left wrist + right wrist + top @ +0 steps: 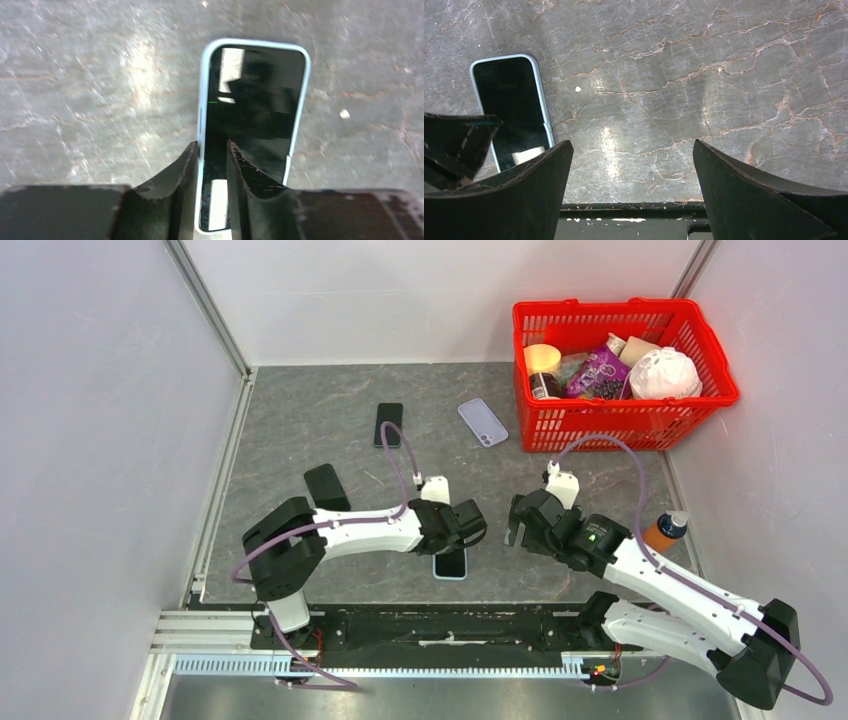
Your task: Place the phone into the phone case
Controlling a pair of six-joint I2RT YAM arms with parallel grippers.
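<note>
A black phone (pixel 450 565) lies face up inside a light blue phone case (pixel 203 100) on the table near the front edge. Its screen (pixel 255 100) fills the case. My left gripper (pixel 472 525) hovers over its left side, toward the far end. In the left wrist view the left gripper (pixel 212 147) is almost fully closed, one finger outside the case's left rim and one over the screen. My right gripper (pixel 518 523) is open and empty to the right of the phone (pixel 511 100); in the right wrist view the gripper (pixel 631 150) is over bare table.
A lilac phone case (pixel 482 422) and a black phone (pixel 388 424) lie at the back. Another black phone or case (pixel 326 486) lies left. A red basket (pixel 600 308) of groceries stands back right. An orange bottle (pixel 664 531) stands by the right arm.
</note>
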